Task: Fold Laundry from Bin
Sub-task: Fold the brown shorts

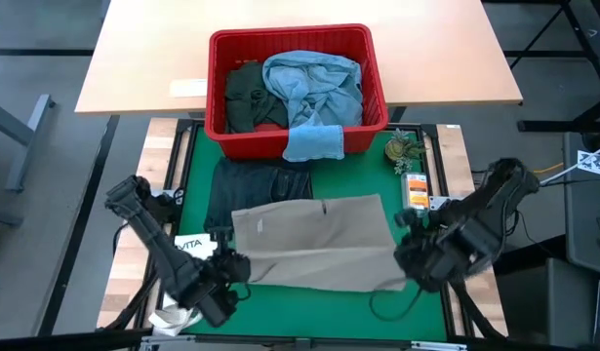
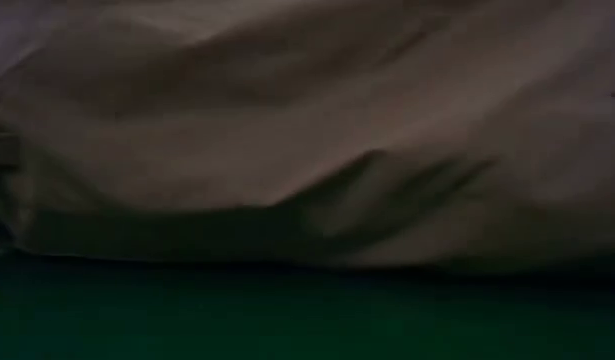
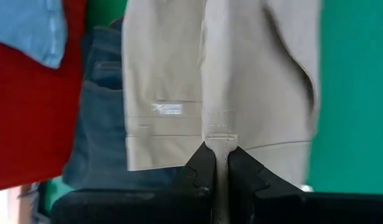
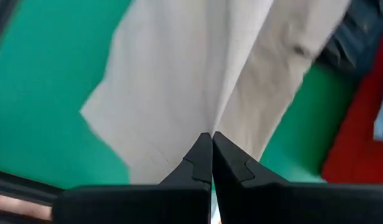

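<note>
Folded khaki trousers (image 1: 314,239) stretch across the green mat (image 1: 426,322) between my two grippers. My left gripper (image 1: 231,268) is shut on their left end and my right gripper (image 1: 409,255) on their right end. Dark navy jeans (image 1: 256,183) lie flat on the mat just beyond them. The red bin (image 1: 292,86) stands at the far edge and holds light blue jeans (image 1: 314,83) and a dark green piece (image 1: 246,93). A small light blue cloth (image 1: 314,143) hangs over its near rim. In the low view the khaki cloth (image 2: 307,130) fills the picture. My left gripper pinches the banded edge (image 3: 220,138) at the trousers' left end between its two fingers, slanting down from the table's near left. The cloth runs away from the fingers toward the right gripper. My right gripper pinches the trousers' right end (image 4: 211,127) between its shut fingers, pointing steeply down. How many layers it has, I cannot tell. The cloth spreads from the fingers toward the left gripper.
A white tote bag printed "VITA" (image 1: 192,246) lies by my left arm. A small green thing (image 1: 405,148) and an orange packet (image 1: 415,185) sit at the mat's right edge. A dark cable (image 1: 392,307) loops near the front. A wooden table (image 1: 143,49) stands behind the bin.
</note>
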`<state>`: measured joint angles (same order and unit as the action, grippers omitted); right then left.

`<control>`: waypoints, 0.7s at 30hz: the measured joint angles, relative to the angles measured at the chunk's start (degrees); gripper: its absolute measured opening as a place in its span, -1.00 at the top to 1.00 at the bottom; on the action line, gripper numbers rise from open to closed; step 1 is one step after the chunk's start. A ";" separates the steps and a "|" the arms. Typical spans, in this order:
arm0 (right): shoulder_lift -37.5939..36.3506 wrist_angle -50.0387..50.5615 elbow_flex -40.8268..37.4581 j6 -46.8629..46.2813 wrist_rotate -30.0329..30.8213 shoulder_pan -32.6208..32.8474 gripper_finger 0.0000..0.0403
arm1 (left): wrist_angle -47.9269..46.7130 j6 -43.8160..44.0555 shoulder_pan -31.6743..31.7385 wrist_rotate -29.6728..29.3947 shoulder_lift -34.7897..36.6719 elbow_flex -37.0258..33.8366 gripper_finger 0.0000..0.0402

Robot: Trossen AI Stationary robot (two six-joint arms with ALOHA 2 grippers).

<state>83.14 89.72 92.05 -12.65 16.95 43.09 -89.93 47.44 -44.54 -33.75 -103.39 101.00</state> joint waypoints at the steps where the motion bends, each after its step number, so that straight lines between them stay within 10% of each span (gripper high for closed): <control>1: -1.98 -0.06 -2.17 -0.58 0.31 -0.87 1.00 | 0.08 0.01 0.95 -0.26 0.02 -0.91 0.95; 21: -26.81 -20.55 -35.03 17.55 4.89 -37.49 1.00 | 6.89 -4.95 19.44 -1.27 0.39 -19.14 0.95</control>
<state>56.34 69.18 57.02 4.90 21.84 5.60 -83.04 42.49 -25.10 -35.02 -103.00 81.86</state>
